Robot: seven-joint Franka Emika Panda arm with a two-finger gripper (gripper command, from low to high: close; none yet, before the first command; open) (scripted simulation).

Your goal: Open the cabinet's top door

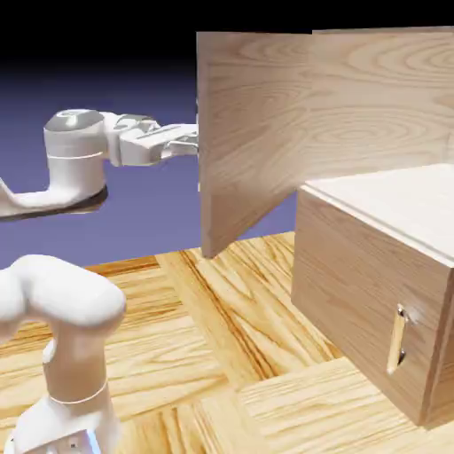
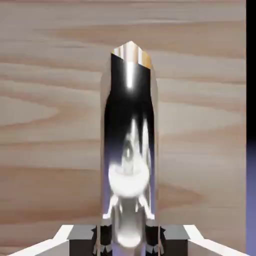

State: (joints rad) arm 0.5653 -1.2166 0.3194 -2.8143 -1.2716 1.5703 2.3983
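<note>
Ext. view: cabinet [image 1: 381,204] sits at the view's right; its top door [image 1: 253,133] stands swung well out from the body, free edge toward the arm, above the wood floor [image 1: 204,310]; gripper [image 1: 196,139] is at the door's outer face, by that edge; contact w/ the handle is hidden at this angle; lower handle [image 1: 396,340] is untouched. Door looks a broad, rigid wood panel, prob. moderately heavy but hinge-borne; so it should swing rather than need lifting; steer it along the hinge arc, no straight yank, or the grip may twist or slip; opening looks mostly done, maybe a bit more swing if wanted.

Hand view: long silver handle [image 2: 129,90] runs up the middle, over the door's wood grain; fingers are closed on it, one pad [image 2: 106,239] each side, bar pinched between; bar looks hard, stiff & polished, so prob. slippery, not fragile; best hold is as here, pads flat on both long sides, square to the bar; nearer mid-length might cut twist, but can't tell exactly where along the bar the pads sit; firm, even squeeze advised; ease off only once the door is wide enough & at rest.
</note>
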